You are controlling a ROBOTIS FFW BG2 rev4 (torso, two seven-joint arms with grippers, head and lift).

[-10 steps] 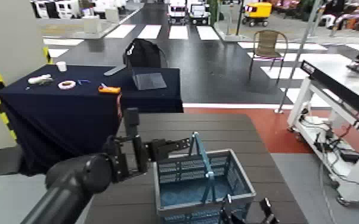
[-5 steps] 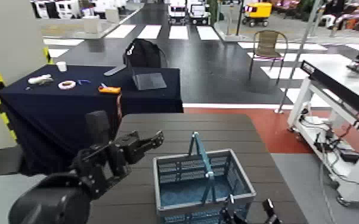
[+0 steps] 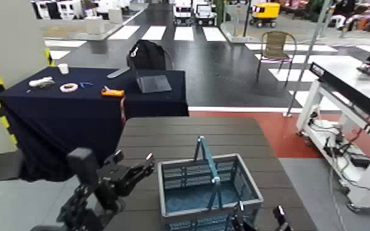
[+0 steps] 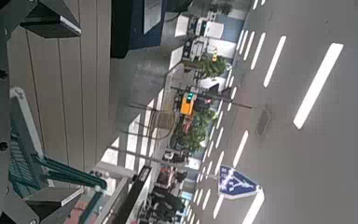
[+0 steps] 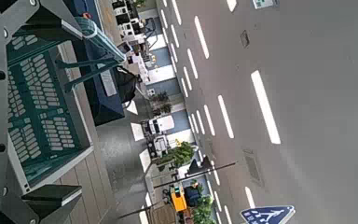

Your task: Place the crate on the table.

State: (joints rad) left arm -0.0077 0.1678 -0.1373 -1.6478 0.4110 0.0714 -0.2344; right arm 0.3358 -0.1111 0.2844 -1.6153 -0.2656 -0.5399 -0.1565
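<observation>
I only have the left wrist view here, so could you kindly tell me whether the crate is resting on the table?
Observer: Yes. In the head view the crate sits flat on the dark slatted table, handle upright.
Operator: Is my left gripper touching it?
Observer: No. The left gripper is open, off the crate's left side, with a gap between them.
Operator: And the right gripper?
Observer: The right gripper is low at the crate's near right corner, open; its wrist view shows the crate's lattice floor empty.
</observation>
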